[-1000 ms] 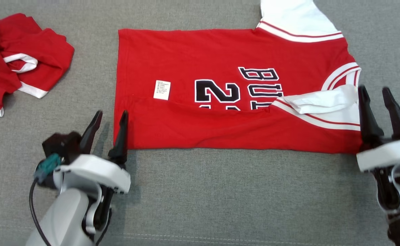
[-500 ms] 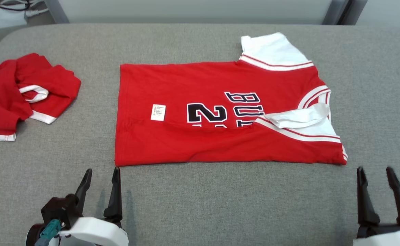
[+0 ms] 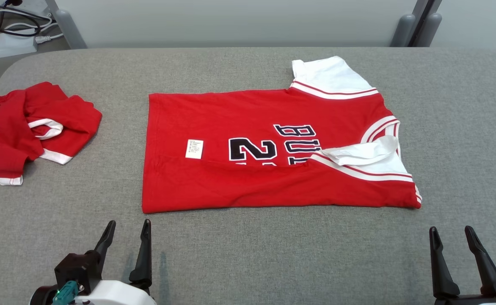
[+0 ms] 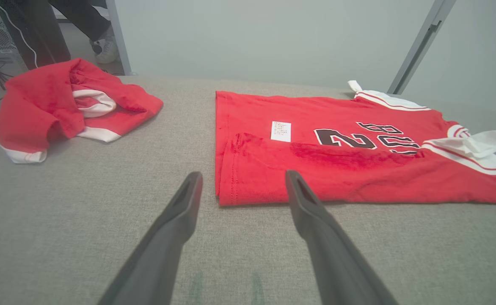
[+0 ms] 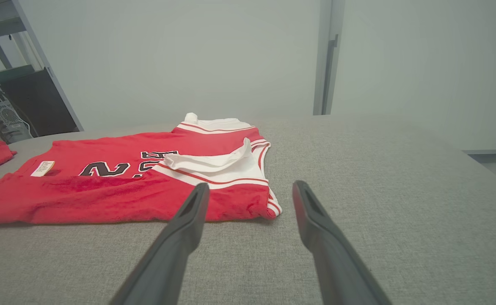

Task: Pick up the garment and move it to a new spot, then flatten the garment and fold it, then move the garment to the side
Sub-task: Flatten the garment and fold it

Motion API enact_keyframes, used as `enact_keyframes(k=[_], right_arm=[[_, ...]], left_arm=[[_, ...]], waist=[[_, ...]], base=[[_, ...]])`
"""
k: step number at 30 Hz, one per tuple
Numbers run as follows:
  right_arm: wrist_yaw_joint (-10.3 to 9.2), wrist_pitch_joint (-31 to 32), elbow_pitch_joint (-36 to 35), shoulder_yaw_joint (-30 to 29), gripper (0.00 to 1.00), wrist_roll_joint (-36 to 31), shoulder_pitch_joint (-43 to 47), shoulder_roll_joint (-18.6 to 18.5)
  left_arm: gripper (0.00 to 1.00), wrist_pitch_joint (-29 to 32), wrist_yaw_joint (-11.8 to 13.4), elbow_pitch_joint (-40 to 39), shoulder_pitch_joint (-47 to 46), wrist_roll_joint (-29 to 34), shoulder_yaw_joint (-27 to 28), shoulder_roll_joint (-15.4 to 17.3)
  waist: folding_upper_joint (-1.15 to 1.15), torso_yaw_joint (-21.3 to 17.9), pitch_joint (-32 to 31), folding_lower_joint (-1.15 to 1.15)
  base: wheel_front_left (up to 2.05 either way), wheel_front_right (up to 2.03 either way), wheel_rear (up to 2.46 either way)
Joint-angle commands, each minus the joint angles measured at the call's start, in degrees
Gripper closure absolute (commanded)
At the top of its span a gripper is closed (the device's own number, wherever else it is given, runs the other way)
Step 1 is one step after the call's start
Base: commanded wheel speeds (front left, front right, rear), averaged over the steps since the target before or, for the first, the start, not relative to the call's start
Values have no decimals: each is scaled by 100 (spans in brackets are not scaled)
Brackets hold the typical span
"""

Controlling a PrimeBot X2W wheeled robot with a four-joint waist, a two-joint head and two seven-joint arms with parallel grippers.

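Hovering spread and empty over the near side of the table [image 3: 248, 262], the left claw [image 3: 129, 222] and right claw [image 3: 450, 228] face the red garment [image 3: 273, 169] lying mid-table, near edge folded over, seemingly mid-fold, so next they must pinch its corners and fold further

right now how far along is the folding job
Done: the jersey lies flat on the grey table with its near long edge folded over part of the number. In hand: nothing, the left gripper and right gripper sit open short of the cloth. Left: the remaining folds, then moving it aside.
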Motion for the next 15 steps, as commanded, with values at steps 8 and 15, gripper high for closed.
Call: enact_keyframes(k=[8,15], right_arm=[[0,196,302,232,0,180,-866,-377],[0,340,1459,643,0,441,-1931,-780]], left_arm=[[0,218,-316,124,-748,-150,150,153],[0,336,-802,993,-1507,-404,129,57]], waist=[[0,-82,291,0],[0,-179,751,0]], base=[[0,0,0],[0,0,0]])
